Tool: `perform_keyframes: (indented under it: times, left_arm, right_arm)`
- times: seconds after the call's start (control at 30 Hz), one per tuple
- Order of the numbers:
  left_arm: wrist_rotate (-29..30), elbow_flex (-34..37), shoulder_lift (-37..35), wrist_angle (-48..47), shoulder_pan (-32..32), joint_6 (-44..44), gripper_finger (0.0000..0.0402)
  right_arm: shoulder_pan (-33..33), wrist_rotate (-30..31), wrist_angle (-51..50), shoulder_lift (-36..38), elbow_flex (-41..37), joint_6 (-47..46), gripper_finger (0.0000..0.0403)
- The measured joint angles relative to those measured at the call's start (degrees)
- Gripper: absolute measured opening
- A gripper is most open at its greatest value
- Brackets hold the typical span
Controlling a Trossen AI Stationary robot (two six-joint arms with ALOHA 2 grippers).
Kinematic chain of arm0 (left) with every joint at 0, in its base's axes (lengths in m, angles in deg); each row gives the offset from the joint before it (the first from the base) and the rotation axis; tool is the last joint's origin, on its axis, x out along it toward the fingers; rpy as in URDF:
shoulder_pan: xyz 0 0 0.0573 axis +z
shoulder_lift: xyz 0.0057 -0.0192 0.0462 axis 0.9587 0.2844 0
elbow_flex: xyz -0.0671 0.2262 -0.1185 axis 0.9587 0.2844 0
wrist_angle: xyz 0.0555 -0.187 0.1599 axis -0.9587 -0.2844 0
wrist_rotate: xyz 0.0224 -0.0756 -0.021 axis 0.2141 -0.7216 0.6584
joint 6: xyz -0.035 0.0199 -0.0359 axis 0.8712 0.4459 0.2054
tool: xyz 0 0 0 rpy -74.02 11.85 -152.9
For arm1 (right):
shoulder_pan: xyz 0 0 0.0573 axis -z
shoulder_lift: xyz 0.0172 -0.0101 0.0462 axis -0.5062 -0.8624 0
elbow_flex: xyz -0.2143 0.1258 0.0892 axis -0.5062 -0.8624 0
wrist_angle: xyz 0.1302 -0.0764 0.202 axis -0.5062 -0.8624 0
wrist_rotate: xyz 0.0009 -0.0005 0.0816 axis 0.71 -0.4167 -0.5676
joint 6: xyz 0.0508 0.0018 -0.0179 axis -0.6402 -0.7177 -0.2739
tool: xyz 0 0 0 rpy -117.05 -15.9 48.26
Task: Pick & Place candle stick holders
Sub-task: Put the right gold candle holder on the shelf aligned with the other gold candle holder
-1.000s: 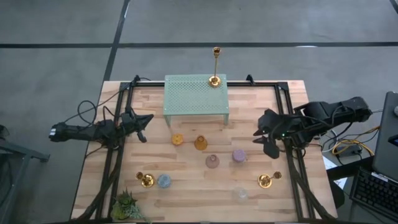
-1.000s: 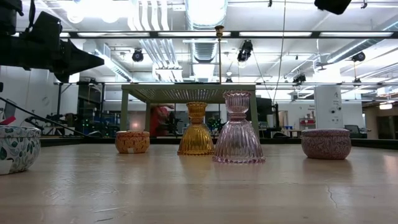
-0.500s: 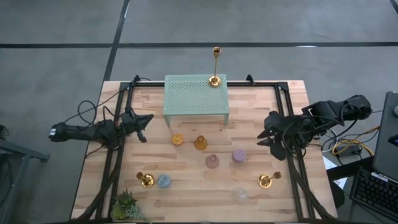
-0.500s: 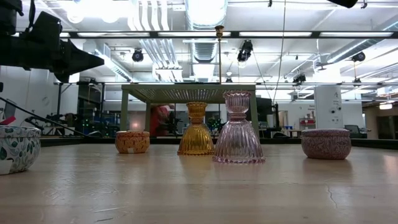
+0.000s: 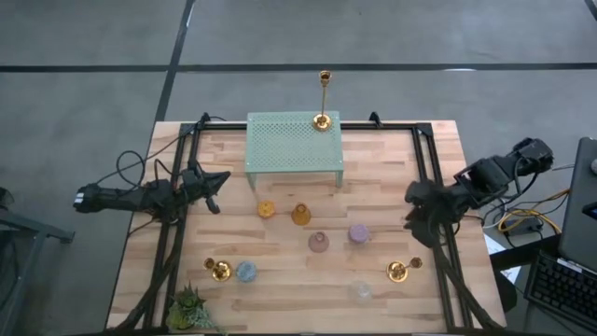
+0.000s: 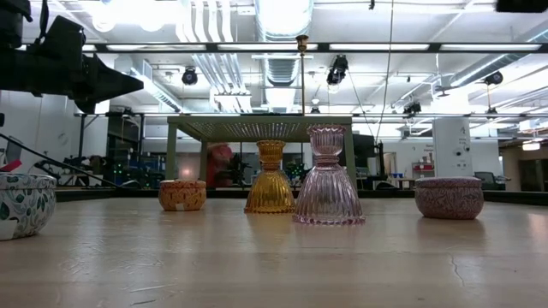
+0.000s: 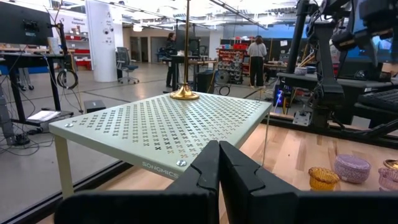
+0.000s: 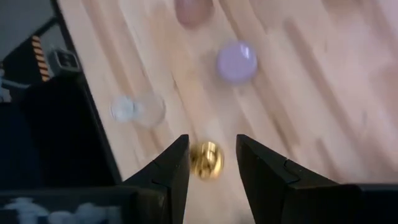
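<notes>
Several candle stick holders stand on the wooden table: orange (image 5: 266, 209), amber (image 5: 300, 215), pink (image 5: 319, 243), purple (image 5: 358, 233), blue (image 5: 246, 271), clear (image 5: 362, 290), and two short gold ones (image 5: 219, 271) (image 5: 399, 271). A tall gold candlestick (image 5: 323, 119) stands by its round base on the mint-green stand (image 5: 284, 142). My right gripper (image 5: 416, 224) hangs open at the table's right side, pointing steeply down; in its wrist view the right gold holder (image 8: 206, 160) shows below, between the fingers, untouched. My left gripper (image 5: 213, 182) waits shut at the left edge, level.
A small spiky plant (image 5: 187, 308) sits at the near left corner. Black frame rails (image 5: 434, 187) run along the table's left, right and far sides. The stand (image 7: 168, 124) lies straight ahead of my left gripper (image 7: 219, 168). Bare wood lies between the holders and the near edge.
My right gripper has moved toward the table's right edge and a little toward the near edge, rolling about its own line as it went. It stays open. The holders and my left arm have kept still.
</notes>
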Motion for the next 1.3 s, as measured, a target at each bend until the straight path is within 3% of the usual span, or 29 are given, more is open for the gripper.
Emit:
perform_keyframes:
  times: [0.4, 0.8, 1.1, 1.3]
  left_arm:
    - [0.0, 0.0, 0.0, 0.0, 0.0, 0.0, 0.0010]
    - [0.0, 0.0, 0.0, 0.0, 0.0, 0.0, 0.0010]
    - [0.0, 0.0, 0.0, 0.0, 0.0, 0.0, 0.0010]
    - [0.0, 0.0, 0.0, 0.0, 0.0, 0.0, 0.0010]
  right_arm:
    - [-14.9, -2.0, -2.0, -1.8, -2.8, -21.2, 0.0125]
    - [-28.5, -2.5, -1.9, -9.5, -4.0, -33.6, 0.0125]
    - [-39.9, 7.4, -1.1, -16.7, -4.1, -45.6, 0.0129]
    - [-43.8, 12.5, -0.9, -24.8, -4.1, -48.6, 0.0172]
